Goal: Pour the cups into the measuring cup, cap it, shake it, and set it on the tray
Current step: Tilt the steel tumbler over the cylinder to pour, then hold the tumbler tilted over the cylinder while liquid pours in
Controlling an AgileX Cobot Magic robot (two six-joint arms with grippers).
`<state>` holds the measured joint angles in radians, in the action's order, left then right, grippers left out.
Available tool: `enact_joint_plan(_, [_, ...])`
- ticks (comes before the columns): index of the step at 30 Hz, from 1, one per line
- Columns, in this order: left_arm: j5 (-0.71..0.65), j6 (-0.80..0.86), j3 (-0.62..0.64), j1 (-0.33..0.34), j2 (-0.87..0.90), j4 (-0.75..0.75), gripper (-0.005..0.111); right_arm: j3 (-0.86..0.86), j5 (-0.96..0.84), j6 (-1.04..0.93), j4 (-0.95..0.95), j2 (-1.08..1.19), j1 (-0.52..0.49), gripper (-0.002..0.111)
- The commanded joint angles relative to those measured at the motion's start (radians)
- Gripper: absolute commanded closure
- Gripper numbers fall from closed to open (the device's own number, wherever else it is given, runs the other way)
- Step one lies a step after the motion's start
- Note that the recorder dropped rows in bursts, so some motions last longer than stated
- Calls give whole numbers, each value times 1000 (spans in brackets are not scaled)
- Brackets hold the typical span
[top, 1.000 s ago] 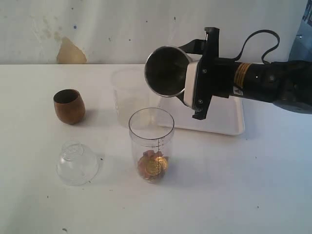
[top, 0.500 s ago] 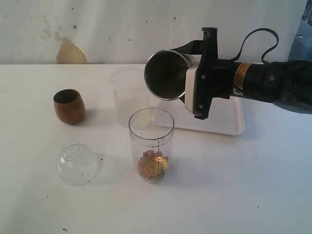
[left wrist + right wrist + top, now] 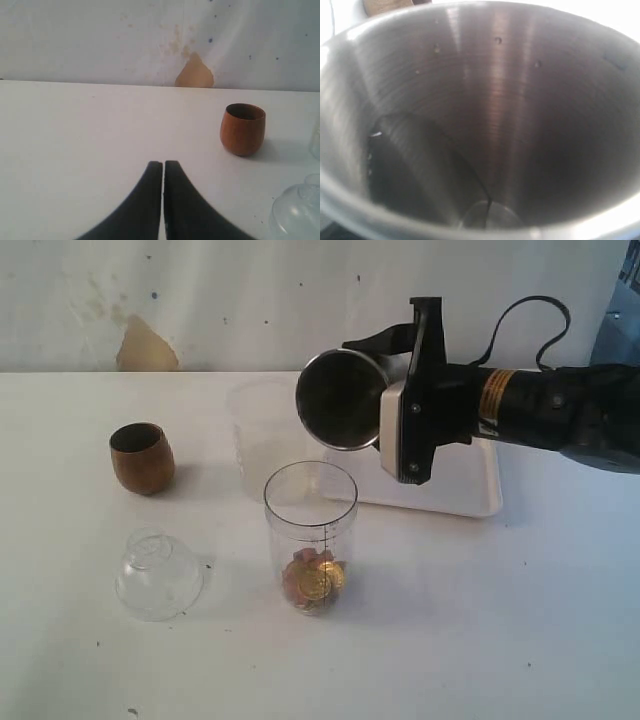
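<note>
My right gripper (image 3: 388, 400) is shut on the steel tumbler (image 3: 342, 400), which lies on its side in the air with its mouth toward the camera, above and just behind the measuring cup (image 3: 311, 535). The measuring cup stands upright and uncapped, with gold and brown pieces (image 3: 314, 580) at its bottom. In the right wrist view the tumbler's bare inside (image 3: 490, 100) fills the picture and hides the fingers. The brown wooden cup (image 3: 141, 457) (image 3: 242, 129) stands at the left. The left gripper (image 3: 163, 165) is shut on nothing, well above the table short of the wooden cup. The white tray (image 3: 470, 485) lies under the right arm.
A clear domed lid (image 3: 158, 574) (image 3: 297, 212) rests on the table in front of the wooden cup. A frosted beaker (image 3: 262, 435) stands behind the measuring cup, next to the tray. A wall closes off the table's far edge.
The right gripper has turned the steel tumbler slightly further toward a pour. Nothing else moved.
</note>
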<state>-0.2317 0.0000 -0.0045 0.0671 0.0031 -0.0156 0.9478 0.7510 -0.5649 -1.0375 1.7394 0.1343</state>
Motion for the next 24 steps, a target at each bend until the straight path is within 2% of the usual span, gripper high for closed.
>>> enact_joint_plan(1, [-1, 0, 5, 0, -3, -3, 105, 9, 21, -15, 8, -4, 21, 108])
enact_joint_plan(12, [-1, 0, 5, 0, -3, -3, 105, 9, -1, -89, 12, -4, 47, 108])
enact_joint_plan(24, [-1, 0, 5, 0, -3, -3, 105, 9, -3, -267, 12, -4, 47, 108])
